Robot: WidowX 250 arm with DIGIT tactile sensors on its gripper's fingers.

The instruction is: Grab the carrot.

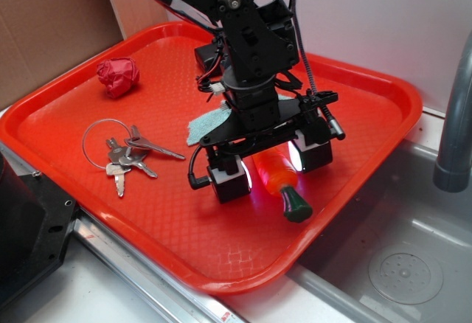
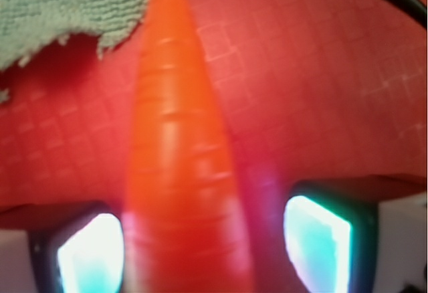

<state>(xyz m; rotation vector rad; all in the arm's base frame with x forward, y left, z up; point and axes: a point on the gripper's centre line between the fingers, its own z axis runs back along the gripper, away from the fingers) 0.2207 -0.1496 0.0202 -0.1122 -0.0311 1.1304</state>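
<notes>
Gripper (image 1: 270, 165), fingers spread and unclenched, straddles the carrot (image 1: 276, 172) on the red tray (image 1: 66, 127), its long axis running between them, stem end nearest.

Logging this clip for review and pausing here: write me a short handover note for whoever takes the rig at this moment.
End effector: open, lowered over the tray, one finger on either side of the carrot. The wrist view shows a gap on the right side; contact on the left cannot be judged.
Carrot: lying on the tray, green stem toward the near edge, tip toward the grey-green cloth.
Nearby: keys and red crumpled ball, both apart from the carrot.
Done: approach and straddle.
Left: close on the carrot and lift.
</notes>
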